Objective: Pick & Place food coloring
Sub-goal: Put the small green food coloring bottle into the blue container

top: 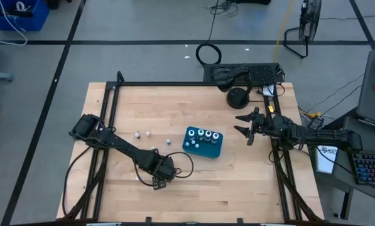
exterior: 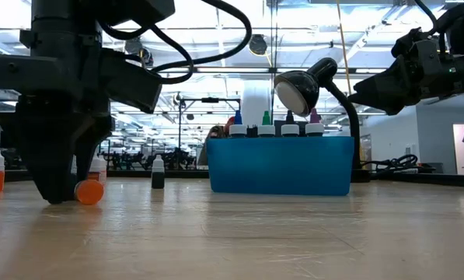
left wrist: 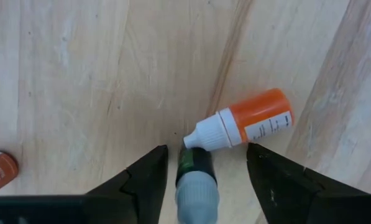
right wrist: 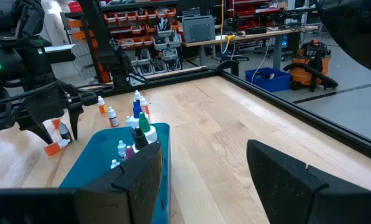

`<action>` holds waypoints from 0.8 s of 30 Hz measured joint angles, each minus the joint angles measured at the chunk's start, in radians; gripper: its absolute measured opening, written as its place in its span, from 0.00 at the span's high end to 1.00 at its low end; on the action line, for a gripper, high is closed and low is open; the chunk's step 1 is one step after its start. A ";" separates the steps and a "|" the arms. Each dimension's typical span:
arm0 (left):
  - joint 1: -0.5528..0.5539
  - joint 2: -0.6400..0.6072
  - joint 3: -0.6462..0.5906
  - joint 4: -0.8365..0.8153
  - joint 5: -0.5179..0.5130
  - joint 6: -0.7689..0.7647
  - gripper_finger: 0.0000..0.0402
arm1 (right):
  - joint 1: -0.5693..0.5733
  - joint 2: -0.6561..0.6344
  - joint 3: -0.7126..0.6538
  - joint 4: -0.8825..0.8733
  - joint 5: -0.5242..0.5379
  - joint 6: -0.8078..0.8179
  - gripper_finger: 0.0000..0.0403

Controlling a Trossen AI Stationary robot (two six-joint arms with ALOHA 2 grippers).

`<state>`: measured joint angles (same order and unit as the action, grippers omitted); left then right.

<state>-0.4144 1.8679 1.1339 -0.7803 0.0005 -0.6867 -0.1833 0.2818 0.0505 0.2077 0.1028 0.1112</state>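
Orange food coloring bottle lies toppled just beyond left hand fingers.

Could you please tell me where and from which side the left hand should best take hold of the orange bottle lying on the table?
Grip the orange bottle across its round body, coming straight down from above. It lies on its side on the table, white cap toward the open left hand, so the body's curved sides are free; the narrow tapering cap would likely slip.
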 joint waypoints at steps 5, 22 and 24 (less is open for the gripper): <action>0.003 0.000 0.000 -0.034 0.026 -0.006 0.59 | 0.000 0.000 0.000 0.000 0.000 0.000 0.44; 0.029 0.002 -0.001 -0.029 0.063 0.023 0.79 | 0.000 0.000 0.000 0.000 0.000 0.000 0.44; 0.029 0.002 -0.001 -0.029 0.062 0.023 0.79 | 0.000 0.000 0.000 0.000 0.000 0.000 0.44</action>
<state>-0.3855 1.8698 1.1332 -0.8091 0.0624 -0.6633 -0.1834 0.2819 0.0504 0.2081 0.1027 0.1110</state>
